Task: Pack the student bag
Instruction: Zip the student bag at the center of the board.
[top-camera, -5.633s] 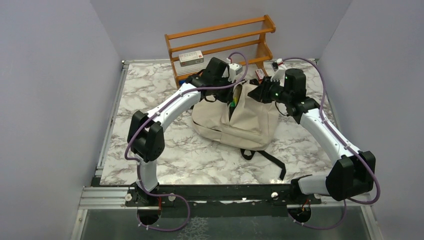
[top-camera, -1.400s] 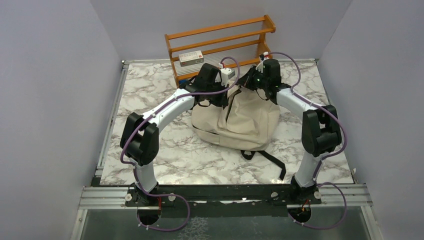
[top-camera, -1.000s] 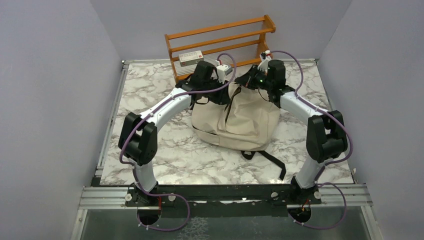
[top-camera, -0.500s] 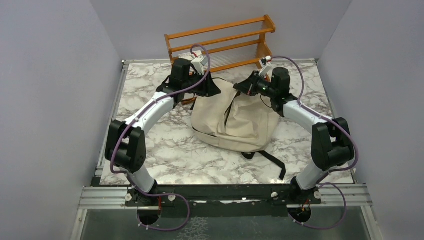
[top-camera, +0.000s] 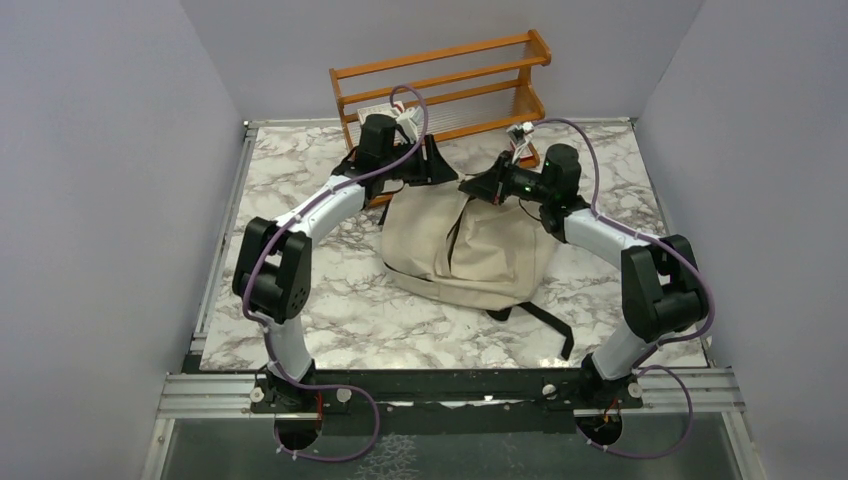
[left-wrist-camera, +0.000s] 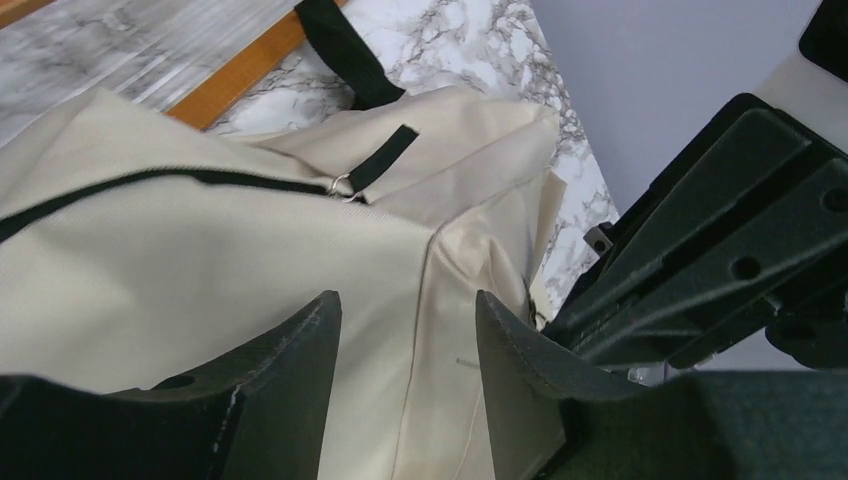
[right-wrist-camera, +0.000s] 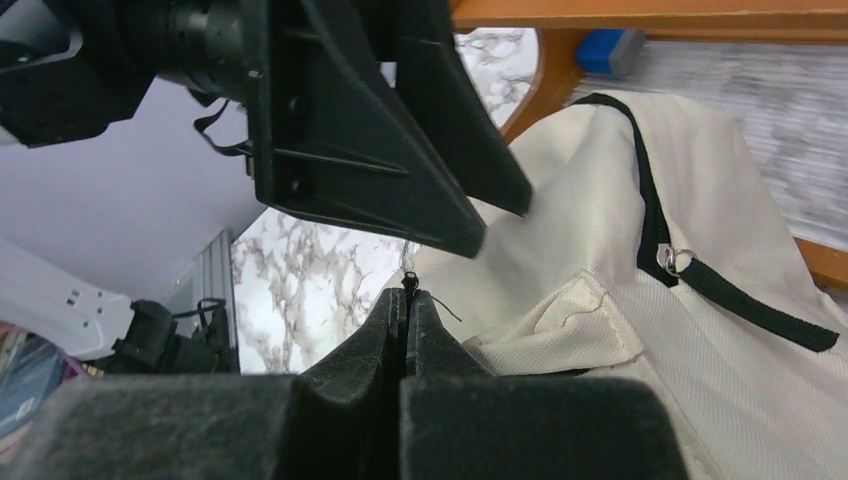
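The student bag (top-camera: 470, 245), cream cloth with black zipper lines, lies in the middle of the marble table, its top toward the rack. My right gripper (right-wrist-camera: 407, 290) is shut on a small black zipper pull at the bag's top edge, and from above it (top-camera: 468, 186) sits over the top middle of the bag. My left gripper (left-wrist-camera: 405, 322) is open just above the bag's cloth (left-wrist-camera: 200, 260) with nothing between its fingers. From above it (top-camera: 437, 162) hovers at the bag's top left corner, facing the right gripper.
A wooden rack (top-camera: 440, 85) stands at the back, right behind the bag, with a white box (top-camera: 372, 110) on its lower shelf. A blue item (right-wrist-camera: 612, 50) lies on the rack. The bag's black strap (top-camera: 535, 318) trails toward the near edge.
My left gripper has opened and let go of the bag, swinging left toward the rack. The right gripper has pulled leftward along the bag's top, now shut. The bag's top has sunk flatter.
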